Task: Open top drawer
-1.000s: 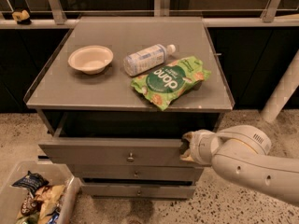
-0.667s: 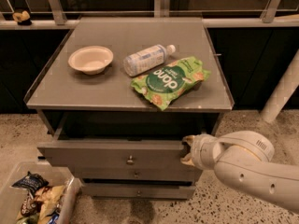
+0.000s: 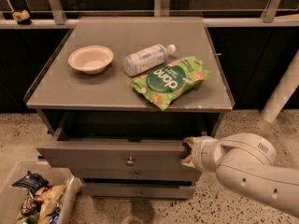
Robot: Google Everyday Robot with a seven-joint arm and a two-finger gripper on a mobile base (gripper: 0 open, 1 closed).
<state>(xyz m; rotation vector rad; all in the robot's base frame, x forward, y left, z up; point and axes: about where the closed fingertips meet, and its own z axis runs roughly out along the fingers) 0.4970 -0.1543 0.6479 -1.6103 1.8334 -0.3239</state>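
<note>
Gripper (image 3: 186,151) clamps the top drawer (image 3: 112,155) at its right end. Above the drawer: bowl (image 3: 90,59), bottle (image 3: 145,59), green bag (image 3: 169,80) (all on the cabinet top); below-left: snack bin (image 3: 70,197). Drawer stands farther out than a second ago.

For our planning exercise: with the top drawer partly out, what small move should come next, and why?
Probably pull the gripper back toward the robot: it sits at the right end of the top drawer, whose front is only partly out.
</note>
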